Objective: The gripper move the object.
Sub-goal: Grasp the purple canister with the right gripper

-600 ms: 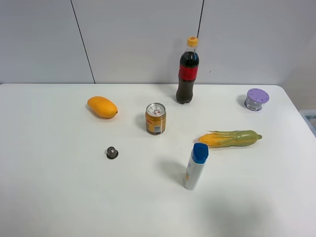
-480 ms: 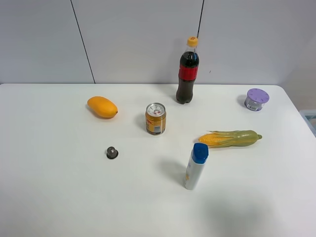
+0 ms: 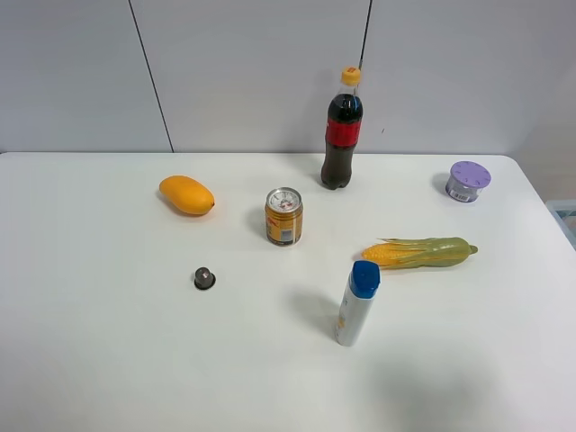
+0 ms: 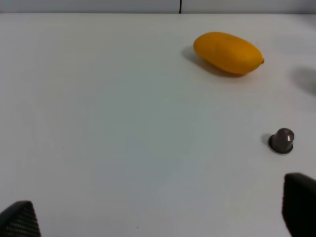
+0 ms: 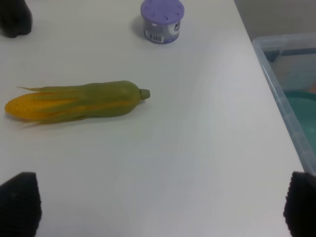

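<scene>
The object, a small squat container with a lilac dotted lid [image 3: 468, 181], stands at the far right of the white table, behind the corn. It also shows in the right wrist view [image 5: 162, 21], untouched. No arm shows in the exterior high view. My right gripper [image 5: 160, 207] is open and empty, its black fingertips [image 5: 19, 207] wide apart, well short of the container with the corn between. My left gripper [image 4: 160, 215] is open and empty over bare table on the left side.
A corn cob [image 3: 419, 253], a blue-capped white bottle [image 3: 357, 304], a gold can [image 3: 283, 216], a cola bottle [image 3: 342, 130], a mango [image 3: 186, 194] and a small dark capsule [image 3: 204, 278] stand on the table. A clear plastic bin [image 5: 291, 98] sits past the table's right edge.
</scene>
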Available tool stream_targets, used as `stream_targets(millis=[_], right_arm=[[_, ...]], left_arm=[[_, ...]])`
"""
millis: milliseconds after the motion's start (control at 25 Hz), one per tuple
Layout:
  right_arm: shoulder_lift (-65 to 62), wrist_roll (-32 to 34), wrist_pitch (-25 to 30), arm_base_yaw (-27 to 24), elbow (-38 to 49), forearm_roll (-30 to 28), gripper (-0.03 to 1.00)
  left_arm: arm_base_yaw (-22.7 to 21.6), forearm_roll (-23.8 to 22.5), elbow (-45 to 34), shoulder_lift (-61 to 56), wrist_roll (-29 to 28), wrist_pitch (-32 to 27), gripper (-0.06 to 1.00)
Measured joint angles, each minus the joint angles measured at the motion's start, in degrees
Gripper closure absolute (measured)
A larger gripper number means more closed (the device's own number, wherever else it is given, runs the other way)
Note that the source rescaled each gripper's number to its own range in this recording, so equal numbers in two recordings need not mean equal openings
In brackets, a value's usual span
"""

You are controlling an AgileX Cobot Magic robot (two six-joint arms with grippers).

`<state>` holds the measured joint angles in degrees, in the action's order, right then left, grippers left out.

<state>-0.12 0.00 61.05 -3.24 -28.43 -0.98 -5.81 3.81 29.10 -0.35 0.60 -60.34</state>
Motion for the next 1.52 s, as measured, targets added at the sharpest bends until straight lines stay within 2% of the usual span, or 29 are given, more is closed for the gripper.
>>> stream_targets(millis=[280,400,800,840,880,1080,1240,1520], right_arm=[[0.15,0.00,-0.04,0.00,0.00,0.00,-0.03],[4.26,0.00,-0.05,0.00,-2.31,-0.77,-0.03],[32.55,0.00,-0.01,0.00,-28.23,-8.57,-0.03],[32.55,0.00,-0.01,0.00,-28.23,-8.57,-0.03],[39.03,1.34,-0.03,0.00,-32.96,-10.80,-0.03],[54.64,3.33,-0.31,0.00,-41.45,-13.79,-0.03],[67.52,4.49,-3.07,0.00,-46.00,-13.88,-0.03],[84.90,7.67,-11.68,0.00,-51.17,-13.88,-0.03]], left_arm=[[0.00,0.00,0.00,0.00,0.00,0.00,-0.06],[0.00,0.00,0.00,0.00,0.00,0.00,-0.06],[0.00,0.00,0.00,0.00,0.00,0.00,-0.06],[0.00,0.00,0.00,0.00,0.00,0.00,-0.06],[0.00,0.00,0.00,0.00,0.00,0.00,-0.06],[0.00,0.00,0.00,0.00,0.00,0.00,-0.06],[0.00,0.00,0.00,0.00,0.00,0.00,-0.06],[0.00,0.00,0.00,0.00,0.00,0.00,-0.06]])
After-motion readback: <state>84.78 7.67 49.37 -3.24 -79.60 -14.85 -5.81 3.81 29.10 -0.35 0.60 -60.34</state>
